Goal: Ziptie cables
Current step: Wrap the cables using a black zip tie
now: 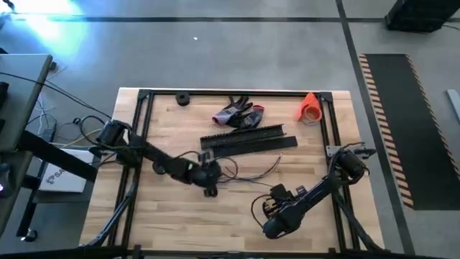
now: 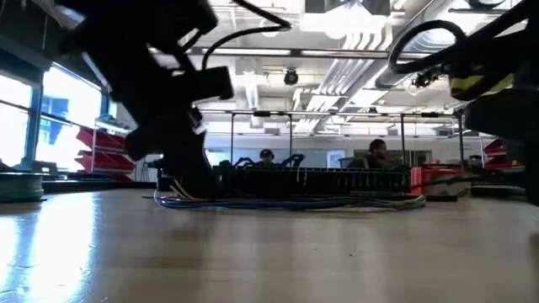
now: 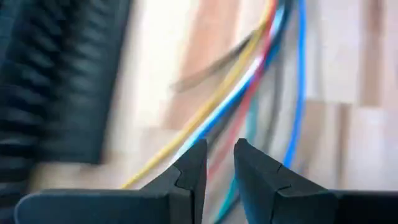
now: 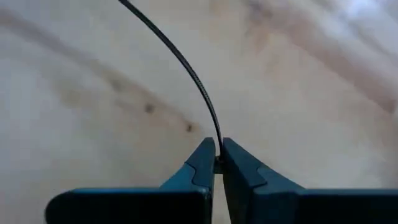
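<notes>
We see the right gripper close above a pale wooden table top with faint brown grain streaks. Its two dark blue-black fingers are pinched almost together on a thin black cable, which rises from between the tips and curves away across the wood.

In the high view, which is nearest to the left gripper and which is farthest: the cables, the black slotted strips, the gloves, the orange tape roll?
From the left gripper:
1. The cables, right beside it.
2. The black slotted strips, behind the cables.
3. The gloves, near the back edge.
4. The orange tape roll, back right corner.
</notes>
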You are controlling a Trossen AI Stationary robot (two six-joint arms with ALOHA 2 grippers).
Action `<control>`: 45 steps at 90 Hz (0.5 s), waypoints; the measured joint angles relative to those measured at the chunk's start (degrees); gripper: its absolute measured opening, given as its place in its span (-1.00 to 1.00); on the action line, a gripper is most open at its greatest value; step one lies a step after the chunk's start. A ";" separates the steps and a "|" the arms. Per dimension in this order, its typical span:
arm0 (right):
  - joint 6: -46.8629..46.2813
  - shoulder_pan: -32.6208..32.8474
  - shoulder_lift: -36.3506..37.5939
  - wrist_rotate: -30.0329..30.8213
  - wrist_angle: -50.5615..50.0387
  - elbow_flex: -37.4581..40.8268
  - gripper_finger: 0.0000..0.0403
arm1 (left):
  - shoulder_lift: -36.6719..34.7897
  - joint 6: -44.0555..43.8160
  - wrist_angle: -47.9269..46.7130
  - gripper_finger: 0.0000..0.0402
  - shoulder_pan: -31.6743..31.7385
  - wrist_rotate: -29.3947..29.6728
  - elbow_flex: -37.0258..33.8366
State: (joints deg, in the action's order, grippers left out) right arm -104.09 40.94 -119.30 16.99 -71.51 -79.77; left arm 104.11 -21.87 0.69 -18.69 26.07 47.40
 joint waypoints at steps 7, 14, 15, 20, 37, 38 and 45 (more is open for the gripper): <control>0.02 0.61 0.02 -0.12 1.43 0.00 -1.00 | 1.74 -2.01 6.85 -0.72 0.19 0.24 -1.89; 0.02 1.05 0.02 -0.20 2.40 0.00 -1.00 | 3.05 -3.02 11.62 -0.77 0.91 0.43 -2.66; 0.02 1.11 0.02 -0.23 2.65 0.00 -1.00 | 3.22 -3.00 12.03 -0.77 1.02 0.42 -2.65; 0.08 1.30 0.02 -0.26 3.72 0.00 -1.00 | 3.85 -3.01 14.67 -0.81 1.61 0.21 -2.69; 7.31 0.74 0.02 -0.94 10.17 0.00 -1.00 | 3.98 -3.63 17.18 -0.94 3.80 -4.07 -2.73; 7.54 0.69 0.02 -0.84 10.54 0.00 -1.00 | 3.98 -3.76 17.14 -0.95 3.82 -4.28 -2.73; 7.73 0.49 0.02 0.67 13.15 0.00 -1.00 | 4.21 -5.30 16.84 -0.99 3.70 -5.00 -2.67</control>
State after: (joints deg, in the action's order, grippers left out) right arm -96.36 41.43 -119.28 17.66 -58.36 -79.77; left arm 108.32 -27.17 17.53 -14.99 21.08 44.72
